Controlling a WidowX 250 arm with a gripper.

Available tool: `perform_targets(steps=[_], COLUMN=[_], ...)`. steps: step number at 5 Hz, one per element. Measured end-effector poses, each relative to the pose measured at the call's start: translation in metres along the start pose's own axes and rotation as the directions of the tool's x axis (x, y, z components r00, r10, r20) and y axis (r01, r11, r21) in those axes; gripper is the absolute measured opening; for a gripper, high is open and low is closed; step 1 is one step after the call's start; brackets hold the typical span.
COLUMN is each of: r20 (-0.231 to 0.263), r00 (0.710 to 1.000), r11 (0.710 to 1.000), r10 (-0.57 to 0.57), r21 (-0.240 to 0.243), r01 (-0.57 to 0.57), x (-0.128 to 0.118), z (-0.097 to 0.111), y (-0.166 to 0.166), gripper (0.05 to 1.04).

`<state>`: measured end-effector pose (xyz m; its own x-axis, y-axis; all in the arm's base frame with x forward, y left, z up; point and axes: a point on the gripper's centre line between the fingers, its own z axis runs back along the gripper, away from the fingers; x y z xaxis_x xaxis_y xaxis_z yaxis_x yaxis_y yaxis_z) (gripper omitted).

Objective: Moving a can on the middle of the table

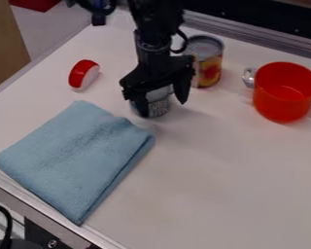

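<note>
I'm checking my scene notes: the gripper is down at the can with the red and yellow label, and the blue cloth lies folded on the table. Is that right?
Not quite: the camera view shows the gripper down at the other, greyish can; the red and yellow one stands behind it. The blue cloth does lie folded.
</note>
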<state>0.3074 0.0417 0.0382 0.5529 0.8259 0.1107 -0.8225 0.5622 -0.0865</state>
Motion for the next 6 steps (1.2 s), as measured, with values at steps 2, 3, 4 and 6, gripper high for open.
perform_targets(steps=[2,3,4,6], r20=[-0.019,-0.073,-0.141,-0.179], r00=[0.999,0.997,0.986,0.962], r11=[0.999,0.999,0.995,0.978], r10=[-0.042,-0.027,-0.092,-0.204], r21=[-0.004,-0.019,-0.051,-0.083], r01=[0.042,0.025,0.085,0.191], x=[0.022,0.029,0.014,-0.043], z=[0.002,0.003,0.002,0.035], y=[0.002,0.004,0.003,-0.011], gripper=[0.997,0.998,0.997,0.998])
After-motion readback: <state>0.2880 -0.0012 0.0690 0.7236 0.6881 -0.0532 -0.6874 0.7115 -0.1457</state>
